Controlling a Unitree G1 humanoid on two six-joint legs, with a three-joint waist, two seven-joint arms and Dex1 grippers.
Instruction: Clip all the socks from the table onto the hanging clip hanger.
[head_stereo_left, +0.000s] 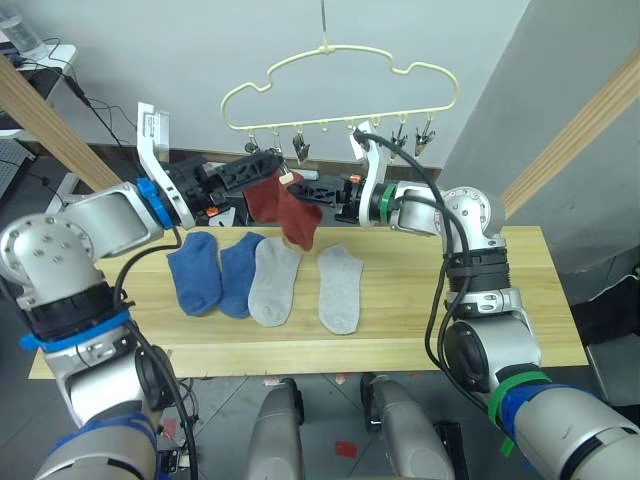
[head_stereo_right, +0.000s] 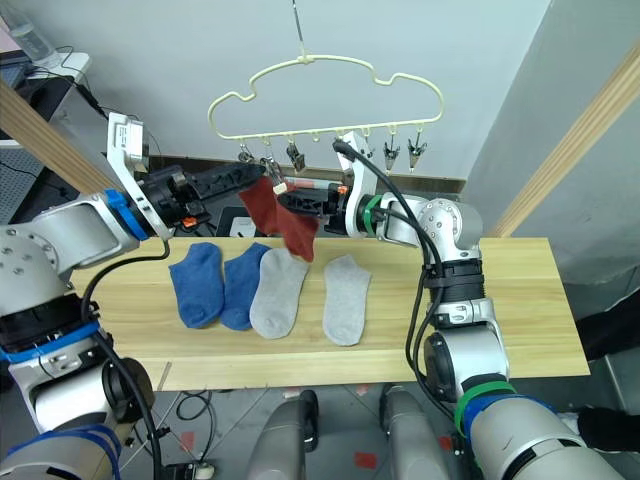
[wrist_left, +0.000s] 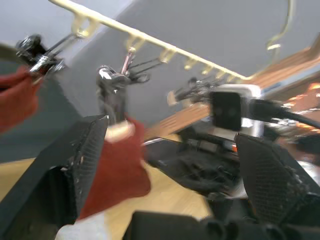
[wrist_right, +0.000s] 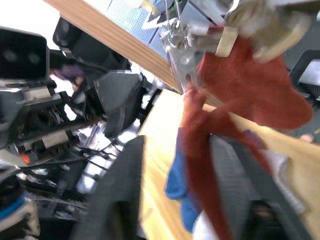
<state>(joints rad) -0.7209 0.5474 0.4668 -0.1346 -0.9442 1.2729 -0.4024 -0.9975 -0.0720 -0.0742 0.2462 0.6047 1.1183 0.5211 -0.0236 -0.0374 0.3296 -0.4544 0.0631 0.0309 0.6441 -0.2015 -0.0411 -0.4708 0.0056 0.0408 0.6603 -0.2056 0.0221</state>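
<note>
Plain pale grey wall (head_stereo_left: 200, 50) behind. Slanted square light wooden poles (head_stereo_left: 585, 130) at both sides. Dark grey floor (head_stereo_left: 610, 300) below.

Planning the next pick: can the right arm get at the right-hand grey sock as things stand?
Probably yes. That grey sock lies flat and uncovered on the table, nothing on top. But the right gripper is up at the hanger by the red socks, so it must drop down first.

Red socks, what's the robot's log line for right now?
red socks: at hanger clips, between both claws | left claw: open | right claw: unclear | table: two blue, two grey
</note>
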